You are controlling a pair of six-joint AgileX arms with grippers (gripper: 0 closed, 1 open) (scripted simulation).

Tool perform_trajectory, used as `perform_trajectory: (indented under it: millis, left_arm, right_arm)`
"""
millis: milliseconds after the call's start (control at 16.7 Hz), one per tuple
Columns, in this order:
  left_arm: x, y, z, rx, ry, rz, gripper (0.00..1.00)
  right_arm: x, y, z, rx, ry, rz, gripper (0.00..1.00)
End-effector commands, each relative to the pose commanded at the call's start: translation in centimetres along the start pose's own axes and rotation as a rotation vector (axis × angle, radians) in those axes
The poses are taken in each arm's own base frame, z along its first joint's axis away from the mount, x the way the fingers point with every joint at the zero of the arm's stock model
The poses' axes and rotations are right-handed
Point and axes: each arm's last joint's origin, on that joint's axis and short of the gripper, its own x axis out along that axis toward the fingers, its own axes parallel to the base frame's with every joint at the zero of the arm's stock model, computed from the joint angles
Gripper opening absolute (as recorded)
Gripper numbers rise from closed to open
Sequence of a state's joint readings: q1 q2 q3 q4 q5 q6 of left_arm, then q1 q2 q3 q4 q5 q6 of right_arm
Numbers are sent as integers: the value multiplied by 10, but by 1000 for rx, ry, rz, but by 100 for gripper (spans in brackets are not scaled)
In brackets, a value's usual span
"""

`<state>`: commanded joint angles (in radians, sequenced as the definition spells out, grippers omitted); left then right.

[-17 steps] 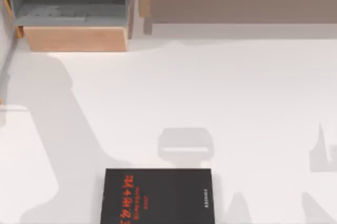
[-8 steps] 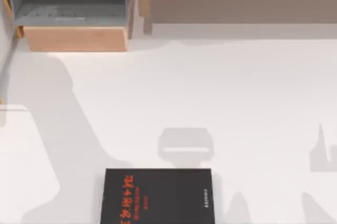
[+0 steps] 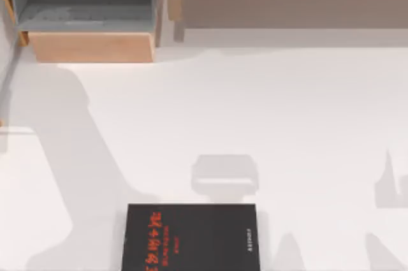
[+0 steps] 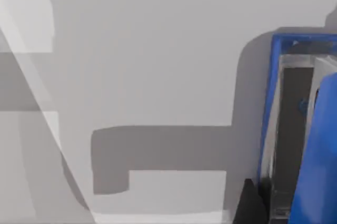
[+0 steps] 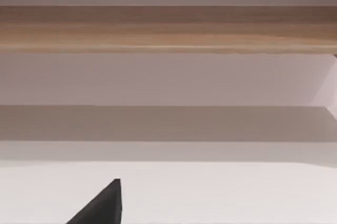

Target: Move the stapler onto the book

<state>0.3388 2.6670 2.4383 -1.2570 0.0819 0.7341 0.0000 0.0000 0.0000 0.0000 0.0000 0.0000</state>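
Over the last second the top view held unchanged: the flat black-covered book with red-orange lettering (image 3: 191, 236) lay alone at the near edge of the white table (image 3: 287, 124), nothing on it. The small bright-blue stapler (image 4: 318, 155) sat on the table just beside the left gripper (image 4: 248, 203), whose grip could not be told. The right gripper (image 5: 100, 208) idled facing a wooden shelf (image 5: 168, 29), grip likewise unclear. The transfer appeared not yet begun.

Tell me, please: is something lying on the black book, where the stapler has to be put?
Nothing visible does. In the top view the book's visible cover is bare, and the white table around it is bare too. The blue stapler shows in the left wrist view, lying on the table.
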Motion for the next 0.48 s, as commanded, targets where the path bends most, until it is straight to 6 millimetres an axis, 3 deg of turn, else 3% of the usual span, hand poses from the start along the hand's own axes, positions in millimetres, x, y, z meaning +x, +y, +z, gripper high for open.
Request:
perform_trajectory:
  millis: [120, 480]
  left_arm:
    - [0, 0, 0, 0, 0, 0, 0]
    - [0, 0, 0, 0, 0, 0, 0]
  right_arm:
    - [0, 0, 0, 0, 0, 0, 100]
    - [0, 0, 0, 0, 0, 0, 100]
